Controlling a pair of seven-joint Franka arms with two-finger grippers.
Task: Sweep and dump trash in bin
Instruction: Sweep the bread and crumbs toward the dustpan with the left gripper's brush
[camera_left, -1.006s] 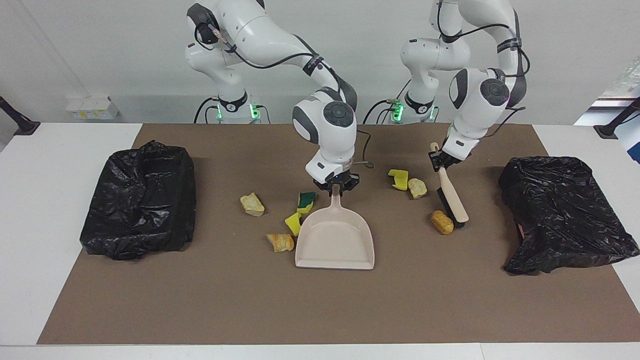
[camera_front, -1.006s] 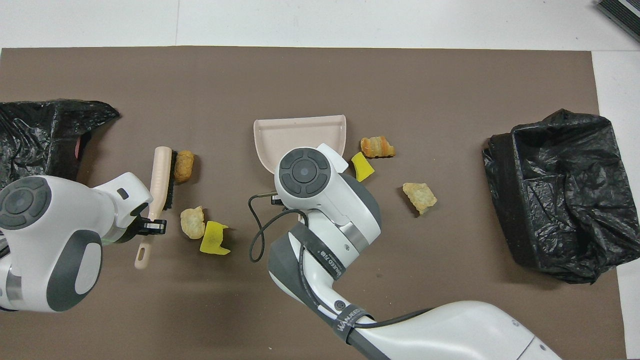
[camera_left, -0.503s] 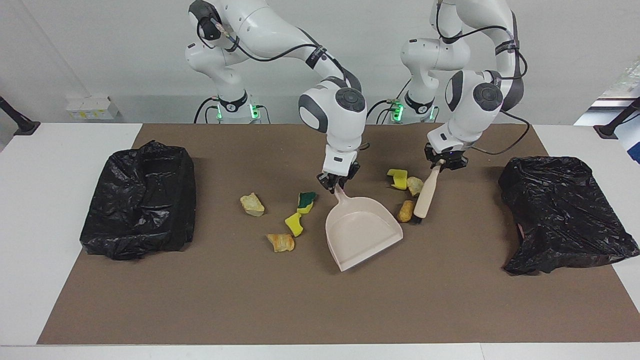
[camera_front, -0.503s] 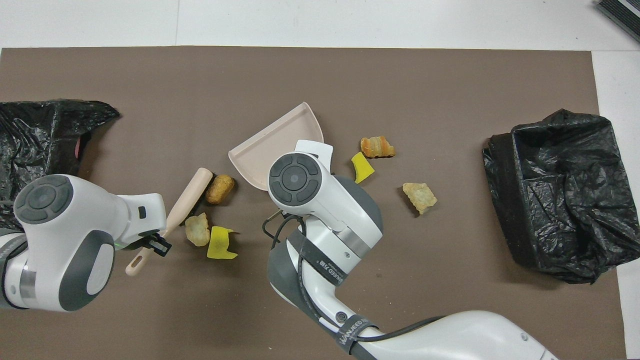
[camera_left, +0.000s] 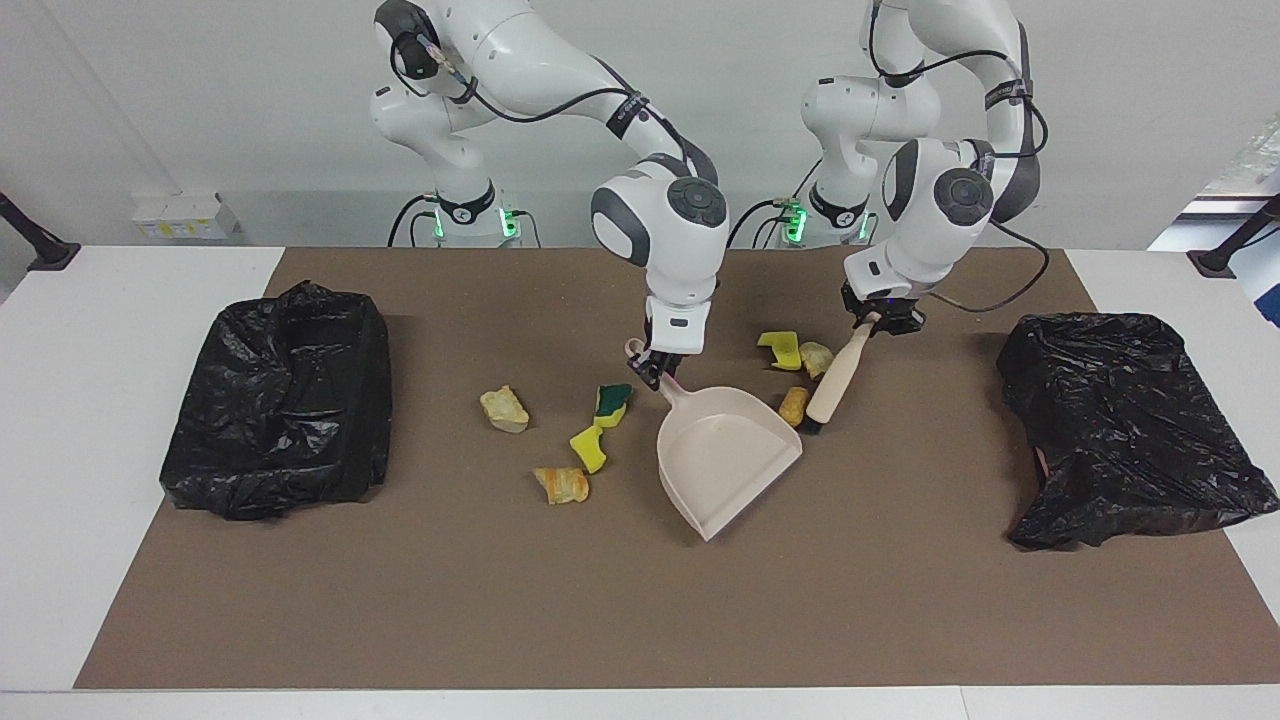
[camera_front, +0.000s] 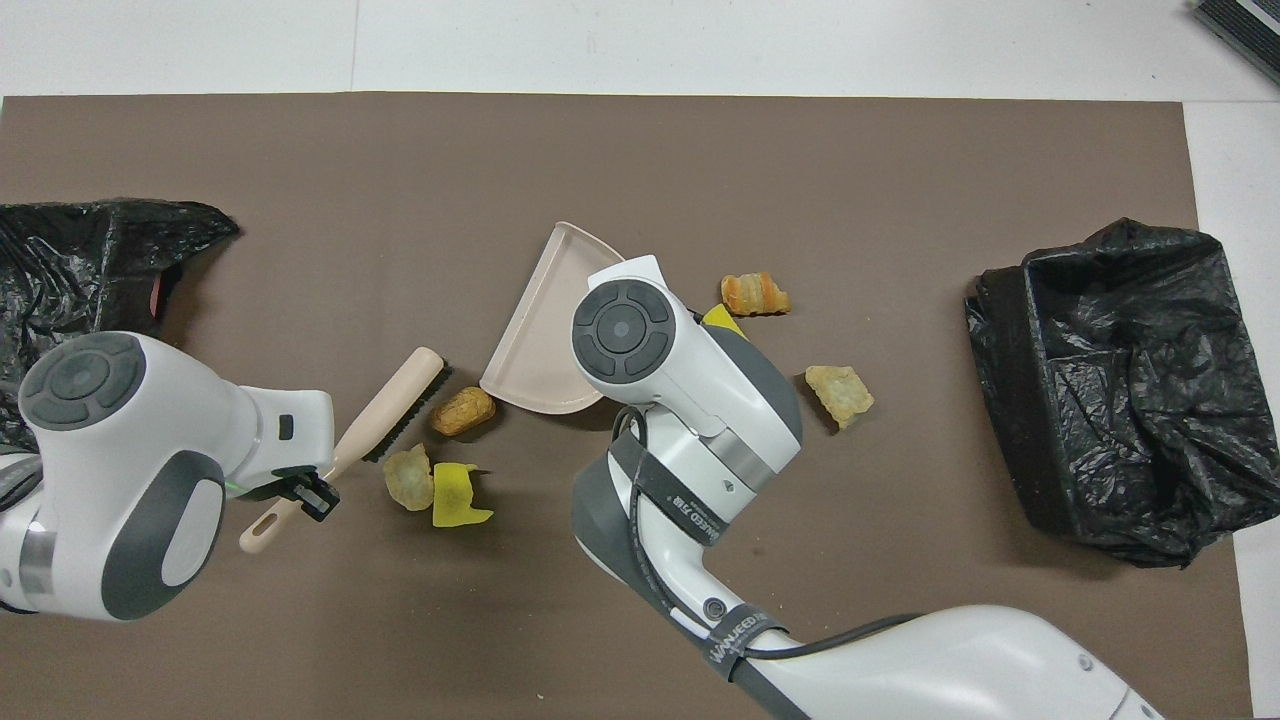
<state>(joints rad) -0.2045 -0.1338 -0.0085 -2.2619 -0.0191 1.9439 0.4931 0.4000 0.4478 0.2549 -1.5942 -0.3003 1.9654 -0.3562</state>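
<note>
Two arms bent down over the desk (camera_left: 900, 620), right gripper (camera_left: 655, 368) jaws clamped on dustpan (camera_left: 725, 455) handle, left gripper (camera_left: 880, 318) jaws clamped on brush (camera_left: 835, 375) handle, trash (camera_left: 794, 404) between brush and dustpan, more scraps (camera_left: 560, 484) beside the pan.

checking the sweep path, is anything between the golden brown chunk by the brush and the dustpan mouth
Nothing visible blocks it. The golden-brown bread-like chunk lies on the brown mat between the black bristles of the beige hand brush and the open edge of the beige plastic dustpan, right at its lip.
</note>
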